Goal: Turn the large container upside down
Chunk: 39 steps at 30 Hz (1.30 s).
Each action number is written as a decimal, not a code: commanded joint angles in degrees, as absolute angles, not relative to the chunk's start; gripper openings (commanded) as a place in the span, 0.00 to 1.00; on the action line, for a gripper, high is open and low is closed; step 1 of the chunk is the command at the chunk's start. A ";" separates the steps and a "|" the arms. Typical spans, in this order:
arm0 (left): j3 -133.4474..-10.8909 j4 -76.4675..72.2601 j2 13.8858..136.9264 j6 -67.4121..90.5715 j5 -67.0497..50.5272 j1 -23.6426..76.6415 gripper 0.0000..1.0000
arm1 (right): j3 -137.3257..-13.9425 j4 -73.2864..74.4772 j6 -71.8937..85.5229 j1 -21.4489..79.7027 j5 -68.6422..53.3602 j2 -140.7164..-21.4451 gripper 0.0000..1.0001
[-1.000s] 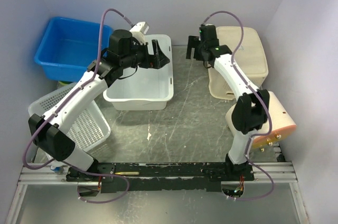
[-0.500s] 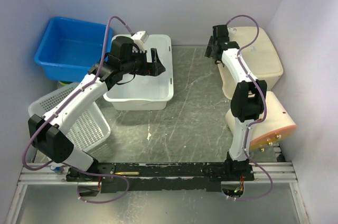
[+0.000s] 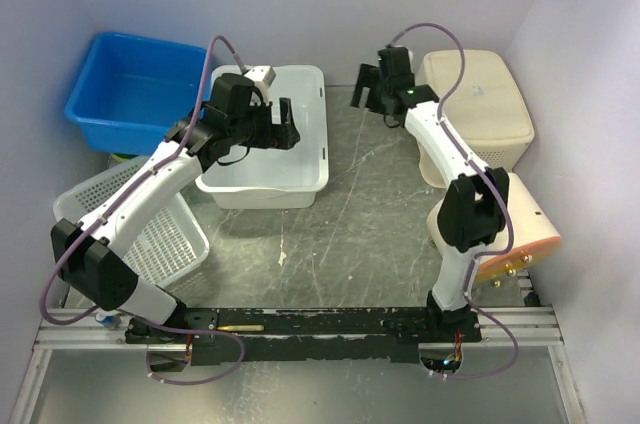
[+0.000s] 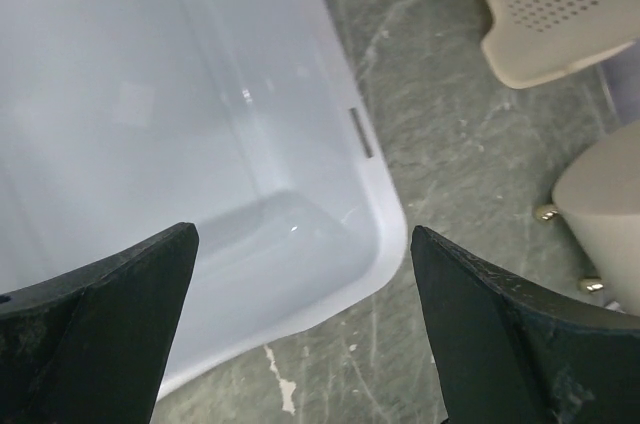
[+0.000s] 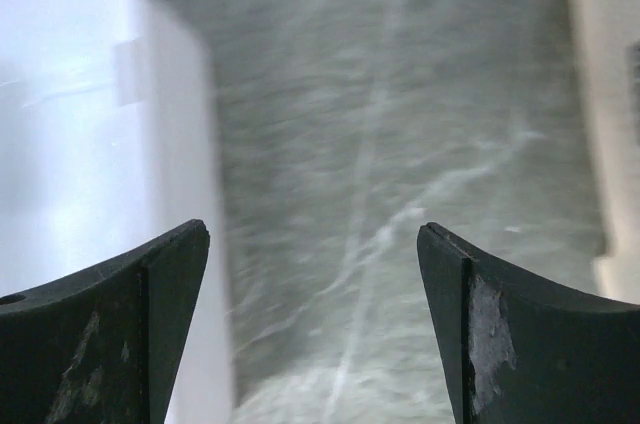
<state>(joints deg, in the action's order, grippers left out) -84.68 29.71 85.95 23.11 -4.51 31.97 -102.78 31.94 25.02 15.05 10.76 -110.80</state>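
Note:
A large white plastic tub (image 3: pixel 265 159) stands open side up at the back middle of the table; it also fills the left wrist view (image 4: pixel 180 114). A beige perforated basket (image 3: pixel 478 109) stands at the back right with its solid base up. My left gripper (image 3: pixel 287 124) is open and empty, hovering over the tub's right side (image 4: pixel 302 234). My right gripper (image 3: pixel 368 94) is open and empty over the bare table between the tub and the beige basket (image 5: pixel 312 229). The right wrist view is blurred.
A blue bin (image 3: pixel 135 89) stands at the back left. A white mesh basket (image 3: pixel 140 219) lies tilted at the left. A beige rounded object with gold feet (image 3: pixel 515 229) lies at the right, next to the right arm; it also shows in the left wrist view (image 4: pixel 610 214).
The right gripper swung right onto the beige basket, then back left over the table; the basket now sits further right. The left gripper drew back slightly over the tub.

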 commanded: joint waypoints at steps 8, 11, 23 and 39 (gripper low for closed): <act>-76.01 36.59 76.49 27.04 10.28 31.42 0.99 | -105.39 29.29 25.38 28.64 3.40 -113.58 0.87; -74.28 35.34 75.58 26.88 9.05 31.45 0.99 | -109.20 34.84 25.23 29.83 8.79 -118.26 0.86; -75.80 35.43 74.09 24.52 9.52 30.91 0.99 | -99.02 30.90 21.79 22.74 8.38 -106.31 0.86; -85.05 44.54 76.14 29.88 0.89 6.61 0.99 | -119.12 33.90 26.06 46.04 15.35 -118.97 0.88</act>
<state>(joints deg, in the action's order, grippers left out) -85.95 44.23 76.09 28.86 10.31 11.27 -110.56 29.93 25.08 41.85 11.25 -110.43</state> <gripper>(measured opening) 0.992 0.877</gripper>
